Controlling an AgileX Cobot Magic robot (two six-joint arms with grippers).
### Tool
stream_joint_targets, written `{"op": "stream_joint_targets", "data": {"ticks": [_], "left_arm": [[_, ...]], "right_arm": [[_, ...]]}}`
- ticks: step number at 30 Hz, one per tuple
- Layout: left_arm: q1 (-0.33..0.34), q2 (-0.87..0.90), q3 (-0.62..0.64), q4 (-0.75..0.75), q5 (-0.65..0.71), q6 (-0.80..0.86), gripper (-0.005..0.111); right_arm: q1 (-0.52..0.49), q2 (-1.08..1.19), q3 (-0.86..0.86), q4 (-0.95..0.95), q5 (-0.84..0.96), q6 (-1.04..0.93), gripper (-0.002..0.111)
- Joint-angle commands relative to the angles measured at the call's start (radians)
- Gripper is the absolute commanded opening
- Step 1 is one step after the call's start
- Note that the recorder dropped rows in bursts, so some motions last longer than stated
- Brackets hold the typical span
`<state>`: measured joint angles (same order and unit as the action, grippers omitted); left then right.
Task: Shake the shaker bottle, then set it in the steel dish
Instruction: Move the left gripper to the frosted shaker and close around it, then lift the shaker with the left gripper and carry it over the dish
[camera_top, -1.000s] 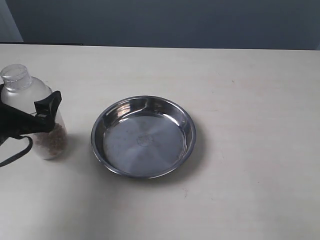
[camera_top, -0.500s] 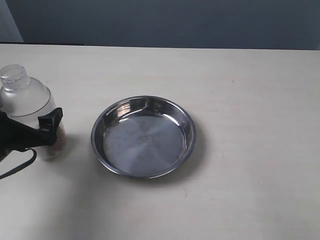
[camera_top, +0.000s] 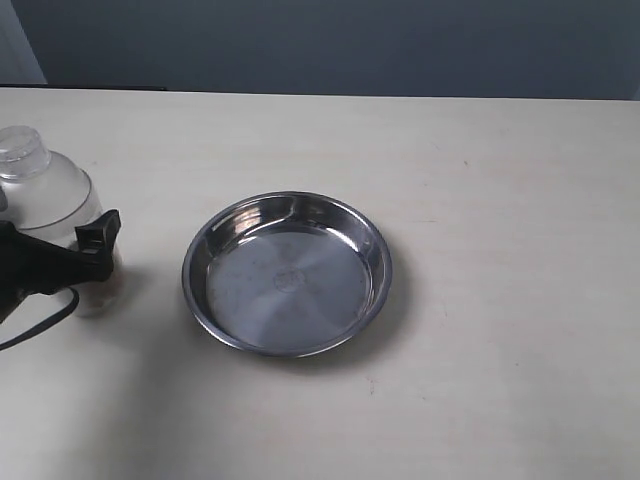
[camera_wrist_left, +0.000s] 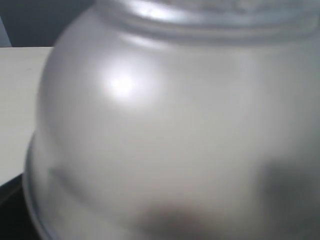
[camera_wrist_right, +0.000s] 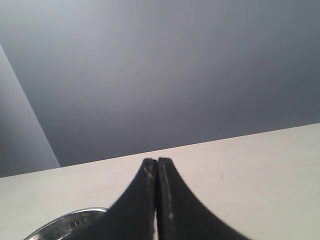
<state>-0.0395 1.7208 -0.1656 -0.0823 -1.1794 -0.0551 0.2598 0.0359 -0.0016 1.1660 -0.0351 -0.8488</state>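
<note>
The shaker bottle, frosted clear plastic with a small round cap, is upright at the far left edge of the exterior view. My left gripper is shut on its lower body, with one black finger across the front. The other finger is hidden behind the bottle. The bottle's domed shoulder fills the left wrist view, blurred. The steel dish lies empty to the bottle's right, apart from it. My right gripper is shut on nothing, and the dish's rim shows beside it.
The pale table runs back to a dark grey wall. The right arm is outside the exterior view.
The bottle and my left gripper have shifted slightly left, dipping and rising again. The brown granules seen low in the bottle a second ago no longer show clearly.
</note>
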Motion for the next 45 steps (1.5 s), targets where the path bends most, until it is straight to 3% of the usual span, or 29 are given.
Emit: {"op": "stream_joint_targets", "data": {"ticks": [1,11,19,34,41,43,45], "left_arm": [[0.001,0.003,-0.015,-0.021,0.016,-0.016,0.088],[0.001,0.003,-0.029,0.128,0.054,-0.012,0.03],[0.001,0.003,-0.031,0.101,0.044,-0.012,0.001],[-0.001,-0.002,-0.046,0.036,0.044,-0.063,0.0],[-0.001,-0.145,-0.052,0.072,0.07,-0.083,0.0],[-0.002,-0.22,-0.077,0.115,0.148,-0.14,0.0],[-0.004,-0.318,-0.134,0.268,0.284,-0.202,0.0]], "right_arm": [[-0.001,-0.004,0.002,-0.001,-0.003,-0.004,-0.001],[-0.001,-0.004,0.002,-0.001,0.001,-0.004,-0.001],[-0.001,-0.004,0.002,-0.001,0.001,-0.004,-0.001],[-0.001,-0.004,0.002,-0.001,-0.003,-0.004,-0.001],[-0.001,-0.004,0.002,-0.001,-0.003,-0.004,-0.001],[-0.001,-0.004,0.002,-0.001,-0.003,-0.004,-0.001],[-0.001,-0.004,0.002,-0.001,-0.003,-0.004,-0.001]]}}
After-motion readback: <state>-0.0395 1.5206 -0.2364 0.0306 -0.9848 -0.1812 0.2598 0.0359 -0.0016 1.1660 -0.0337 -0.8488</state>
